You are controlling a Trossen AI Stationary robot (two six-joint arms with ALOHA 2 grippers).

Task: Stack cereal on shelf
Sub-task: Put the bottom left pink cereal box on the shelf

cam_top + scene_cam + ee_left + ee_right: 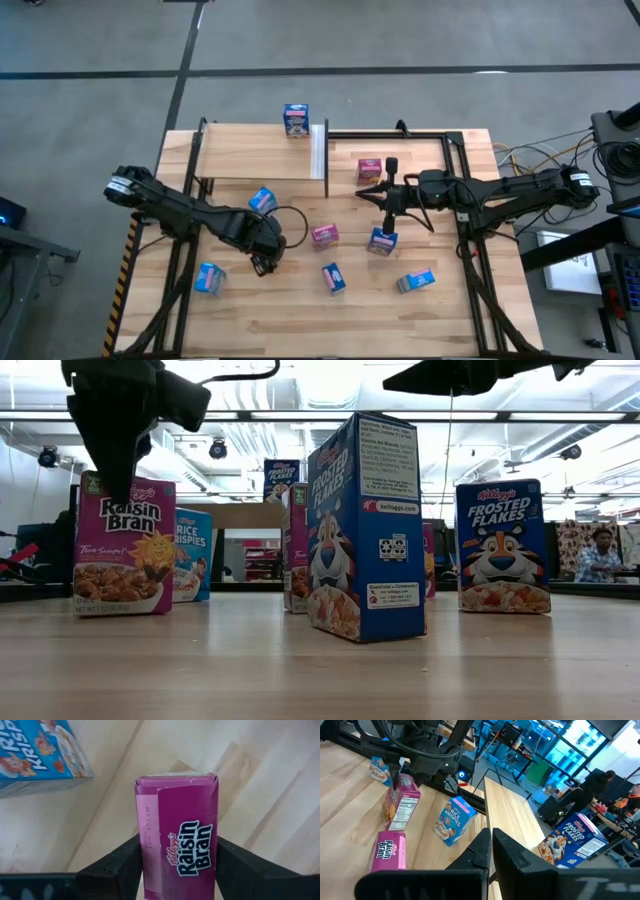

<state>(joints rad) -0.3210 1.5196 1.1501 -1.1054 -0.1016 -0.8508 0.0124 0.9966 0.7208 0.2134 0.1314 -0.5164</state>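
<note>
Left gripper (177, 862) straddles upright pink Raisin Bran box (177, 830).

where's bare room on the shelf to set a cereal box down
The shelf is mostly bare: one blue box stands at its far edge, near the white strip. The table's middle is crowded with scattered boxes and both arms.

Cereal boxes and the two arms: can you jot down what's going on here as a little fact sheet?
Shelf: one blue box stands on it
Table: the other cereal boxes lie scattered, some blue, some pink
Left gripper: down over a pink Raisin Bran box that stands on the table
Right gripper: shut, holding nothing, above the table beside the shelf
Stacking: hardly begun
</note>
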